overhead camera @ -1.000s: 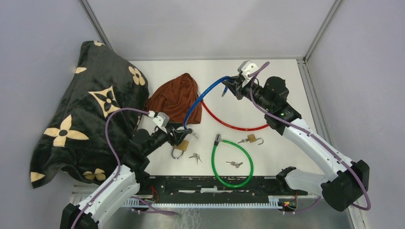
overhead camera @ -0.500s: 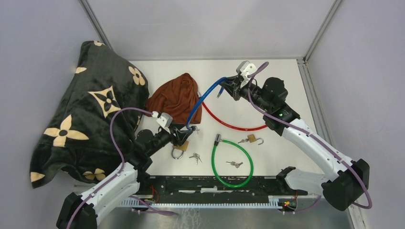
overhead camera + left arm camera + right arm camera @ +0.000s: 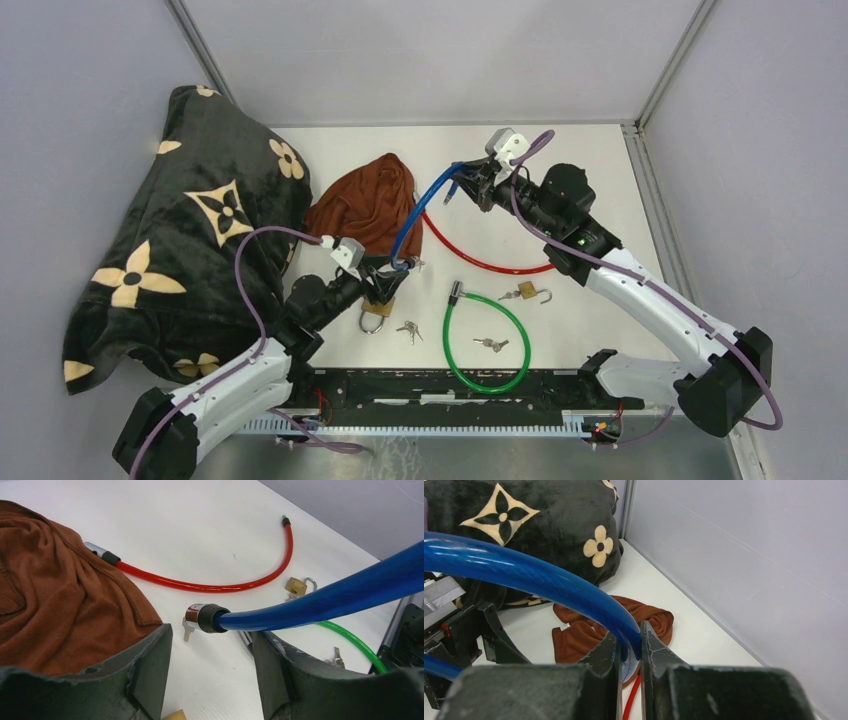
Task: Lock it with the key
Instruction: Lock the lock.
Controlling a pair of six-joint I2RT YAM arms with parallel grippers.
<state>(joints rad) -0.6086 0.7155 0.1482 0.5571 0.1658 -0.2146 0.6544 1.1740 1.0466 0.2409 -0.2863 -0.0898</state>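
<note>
A blue cable lock (image 3: 420, 210) arcs above the table between both arms. My right gripper (image 3: 472, 183) is shut on its far end; the cable (image 3: 549, 580) runs up from between the closed fingers (image 3: 651, 652). The cable's lock head (image 3: 202, 617), with a small key (image 3: 187, 629) in it, hangs just ahead of my left gripper (image 3: 210, 665). That gripper is open, its jaws wide apart, and holds nothing. In the top view my left gripper (image 3: 385, 283) sits beside the brown cloth, above a brass padlock (image 3: 378, 306).
A brown cloth (image 3: 365, 205) and a black flowered blanket (image 3: 180, 230) lie on the left. A red cable lock (image 3: 480, 262), a green cable lock (image 3: 487, 340), two small brass padlocks (image 3: 530, 292) and two key sets (image 3: 408, 328) (image 3: 490, 344) lie on the table.
My right gripper has carried its end of the blue cable to the left. My left arm has shifted a little forward and to the right.
</note>
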